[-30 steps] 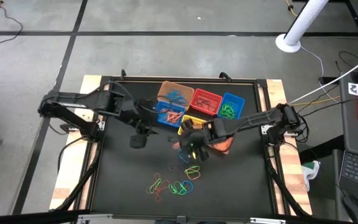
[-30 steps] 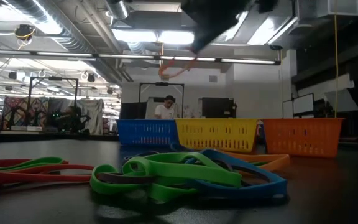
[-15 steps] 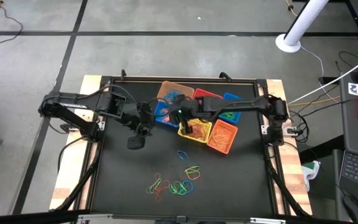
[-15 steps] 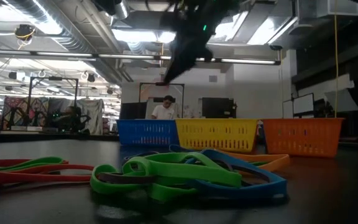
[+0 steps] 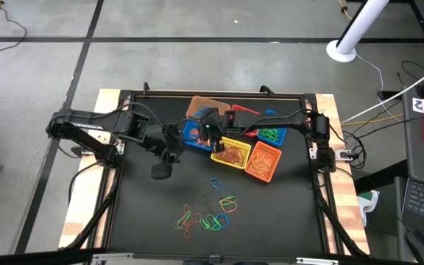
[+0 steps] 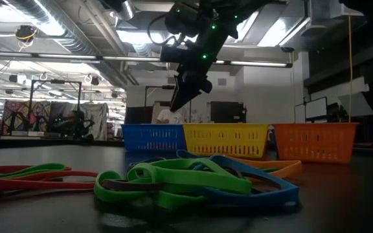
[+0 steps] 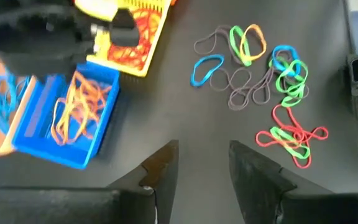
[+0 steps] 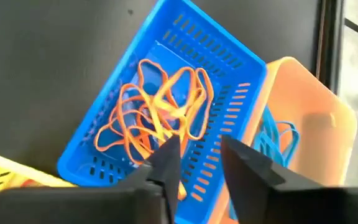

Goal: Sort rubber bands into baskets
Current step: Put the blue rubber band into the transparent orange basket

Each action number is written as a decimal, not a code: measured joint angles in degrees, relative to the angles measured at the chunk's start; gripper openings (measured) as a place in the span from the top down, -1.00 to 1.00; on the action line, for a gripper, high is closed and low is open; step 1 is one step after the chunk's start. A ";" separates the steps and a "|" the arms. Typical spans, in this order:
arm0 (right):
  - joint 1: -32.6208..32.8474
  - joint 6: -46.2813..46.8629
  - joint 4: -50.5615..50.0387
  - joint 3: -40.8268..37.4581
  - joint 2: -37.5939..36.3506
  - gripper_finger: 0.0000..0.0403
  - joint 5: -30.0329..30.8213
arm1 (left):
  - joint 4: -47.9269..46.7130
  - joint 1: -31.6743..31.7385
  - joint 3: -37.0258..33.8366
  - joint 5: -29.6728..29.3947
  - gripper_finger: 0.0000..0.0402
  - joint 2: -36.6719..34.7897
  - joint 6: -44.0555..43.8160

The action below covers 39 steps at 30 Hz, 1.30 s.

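Observation:
Loose rubber bands in several colours lie in a pile near the table's front middle, also in the low view and the left wrist view. The baskets stand clustered at the far middle: tan-orange, red, two blue, yellow, orange. My right gripper hangs open above the left blue basket, which holds orange bands. My left gripper hovers open over bare table left of the baskets, nothing between its fingers. My right gripper comes slanting down from the table's right over the left blue basket. A strand of an orange band shows beside one finger; I cannot tell whether the finger touches it.
The tan-orange basket holds blue bands, the right blue basket green ones, the yellow basket red ones. Dark bare mat lies between the pile and the left and right edges. A person shows far behind the table.
My right gripper has swung from over the yellow and orange baskets toward the table's far left and down, and now stands above the left blue basket. The orange band that hung below it in the low view no longer hangs there.

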 joint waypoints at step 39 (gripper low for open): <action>0.06 18.70 -35.93 0.00 -24.96 0.29 -9.01 | 24.81 5.37 -0.09 18.18 0.32 34.29 29.53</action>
